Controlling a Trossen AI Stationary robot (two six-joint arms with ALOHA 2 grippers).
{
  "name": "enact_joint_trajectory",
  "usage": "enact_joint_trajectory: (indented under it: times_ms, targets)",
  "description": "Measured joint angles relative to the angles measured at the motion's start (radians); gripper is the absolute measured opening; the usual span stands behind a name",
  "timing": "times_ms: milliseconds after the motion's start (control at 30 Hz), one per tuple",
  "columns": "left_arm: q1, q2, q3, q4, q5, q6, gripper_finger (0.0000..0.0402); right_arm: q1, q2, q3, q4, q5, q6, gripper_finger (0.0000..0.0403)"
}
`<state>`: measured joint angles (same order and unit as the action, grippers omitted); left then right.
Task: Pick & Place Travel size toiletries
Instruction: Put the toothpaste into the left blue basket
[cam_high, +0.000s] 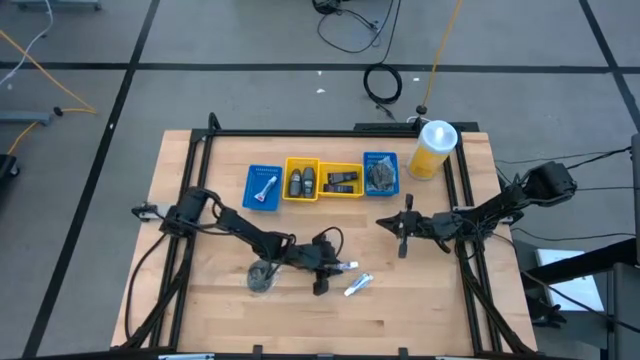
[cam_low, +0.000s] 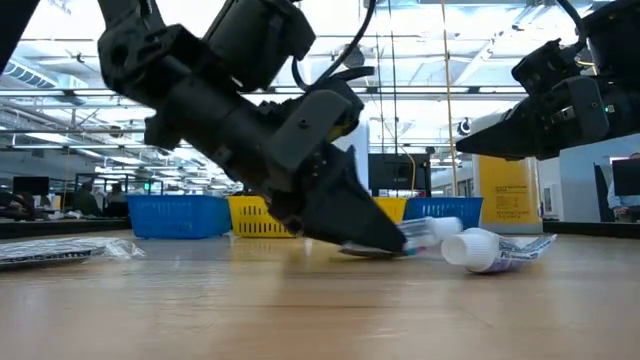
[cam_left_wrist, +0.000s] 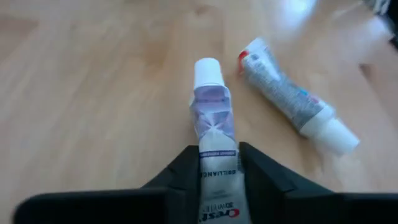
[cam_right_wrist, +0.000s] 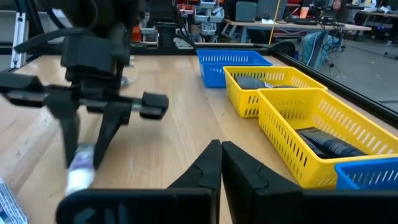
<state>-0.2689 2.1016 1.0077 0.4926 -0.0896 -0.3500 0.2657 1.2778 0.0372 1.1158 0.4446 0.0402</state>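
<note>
Grey floor (cam_high: 250, 40) with dark seams and loose cables (cam_high: 383, 82) surrounds the wooden table (cam_high: 200, 300).

The left hand (cam_high: 330, 272) sits low over the desk (cam_high: 200, 300) beside a tube (cam_high: 358, 284). The right hand (cam_high: 403, 232) waits below the trays (cam_high: 320, 181).

The left arm is stretched low across the table's front; its gripper (cam_left_wrist: 219, 163) is closed on a tube; the right gripper (cam_right_wrist: 221, 163) is held raised, fingers together.

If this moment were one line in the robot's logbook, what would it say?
left gripper: shut on small white-silver tube lying on wooden table | second white-silver tube: loose beside | right gripper: shut, idle
</note>
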Motion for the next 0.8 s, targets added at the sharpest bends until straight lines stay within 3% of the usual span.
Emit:
enact_joint_trajectory:
  times_ms: [233, 400, 567, 700, 800]
  targets:
    - [-0.030, -0.197, -0.004, -0.300, -0.094, -0.014, 0.0020, 0.000, 0.000, 0.000, -0.002, 0.000, 0.000, 0.0003]
    - [-0.067, -0.397, -0.003, -0.609, -0.270, -0.097, 0.0017, 0.000, 0.000, 0.000, -0.004, 0.001, 0.000, 0.0003]
    - [-0.064, -0.594, -0.002, -1.023, -0.481, -0.369, 0.0037, 0.000, 0.000, 0.000, -0.005, 0.002, 0.003, 0.0003]
    - [0.012, -0.675, -0.002, -1.368, -0.528, -0.636, 0.0036, 0.000, 0.000, 0.000, -0.005, 0.003, 0.003, 0.0003]
    - [0.098, -0.679, -0.023, -1.506, -0.532, -0.738, 0.0028, 0.000, 0.000, -0.001, -0.001, 0.003, 0.004, 0.0003]
